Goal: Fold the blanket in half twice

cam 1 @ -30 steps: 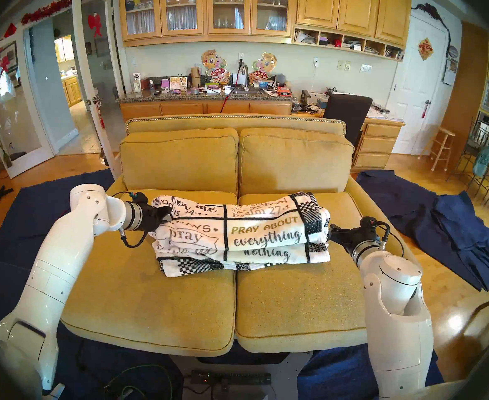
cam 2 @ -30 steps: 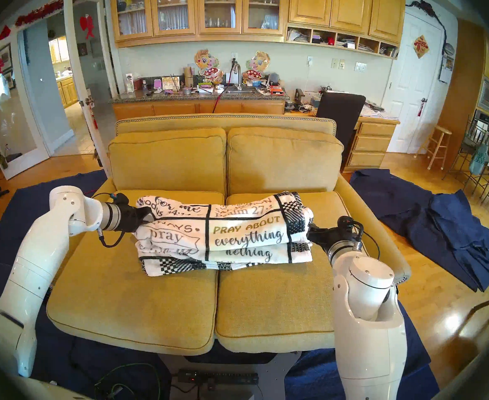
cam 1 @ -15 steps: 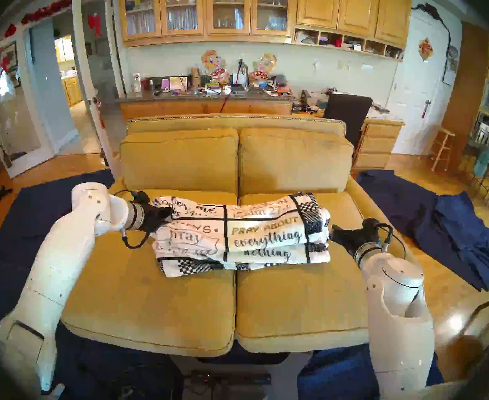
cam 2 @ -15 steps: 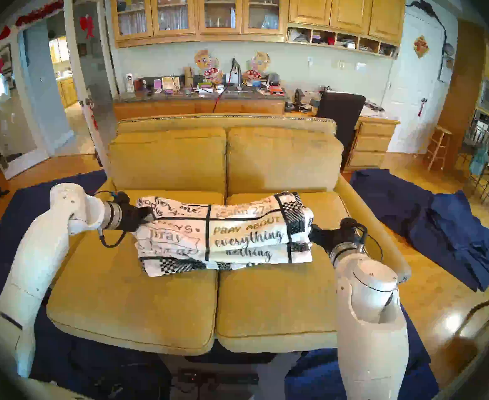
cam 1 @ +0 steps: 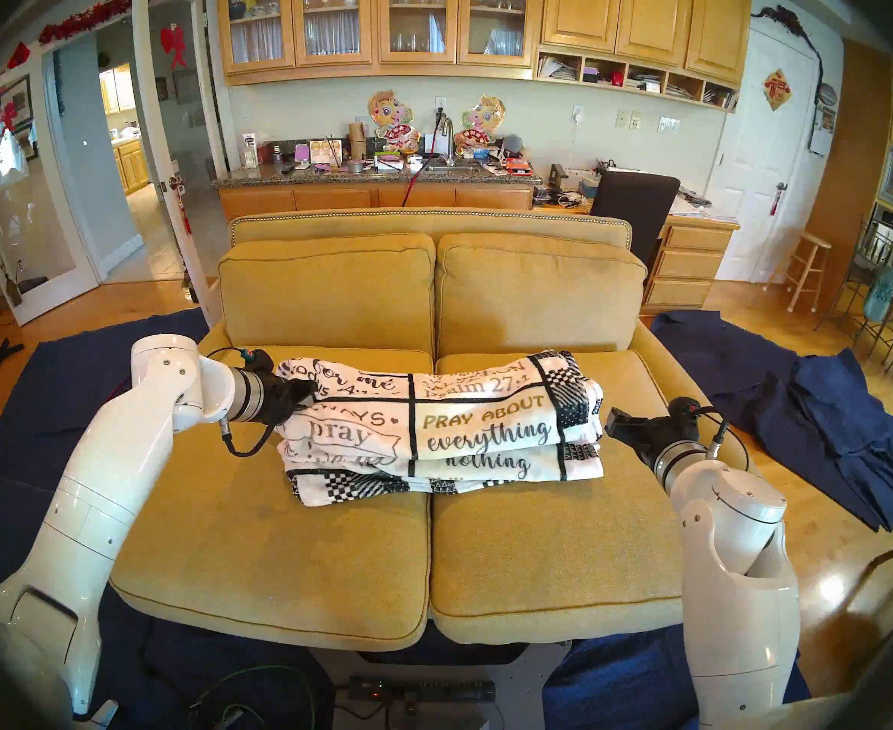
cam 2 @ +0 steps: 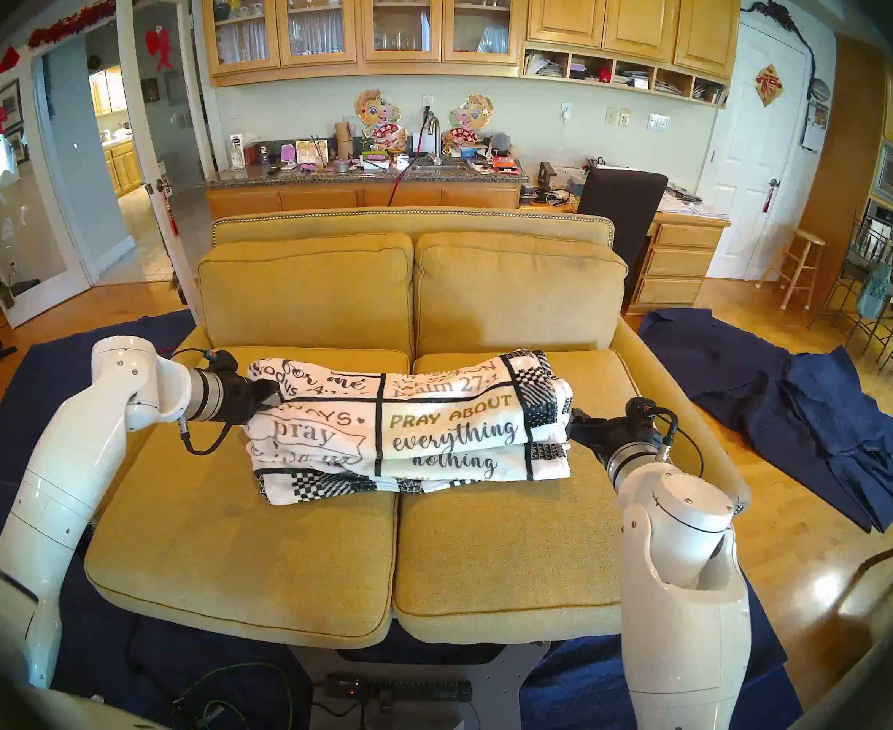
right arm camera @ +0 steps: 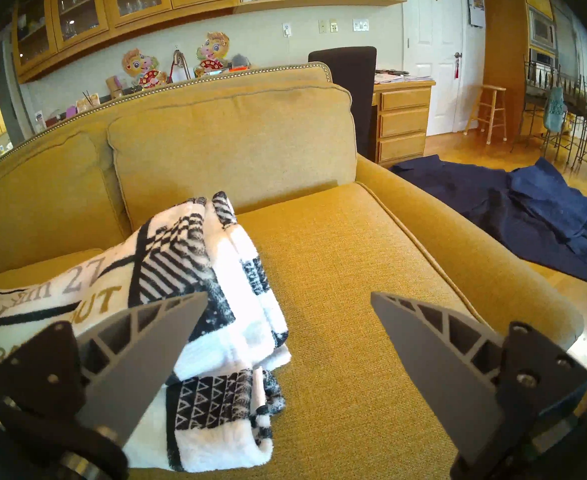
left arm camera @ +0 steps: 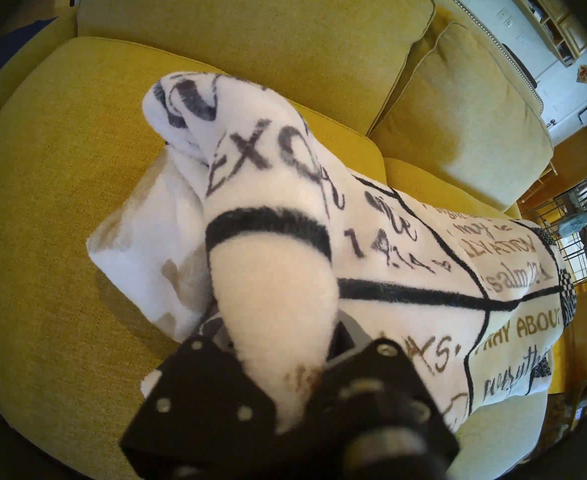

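— On the sofa (cam 1: 276, 544), mid-frame in both head views: what?

— Blanket (cam 1: 465, 428), folded into a thick stack, lying across the seam between the two seat cushions. White fleece, black grid lines, "PRAY ABOUT everything" facing up, checkered border along the lower edge and at the right end.

— And the left gripper (cam 1: 305, 394)?

— Pressed into the stack's left end, upper layer. Clamped on a fold of fleece in the left wrist view (left arm camera: 278, 334), cloth bulging out between the black mounts at bottom centre. Fingers mostly buried.

— Right gripper (cam 1: 610, 423)?

— Just off the right end of the stack, apart from it, holding nothing. Spread wide in the right wrist view (right arm camera: 288, 313), grey ribbed fingers (right arm camera: 420, 334) at the lower corners, bare cushion between them. Blanket's bordered end at lower left of that frame, beside the left finger; touching or not, cannot tell.

— Anything else?

— Navy cloth (cam 1: 829, 418) heaped on the wood floor, right of frame, well apart from the sofa seat. More navy cloth at left, under the left arm (cam 1: 91, 476).
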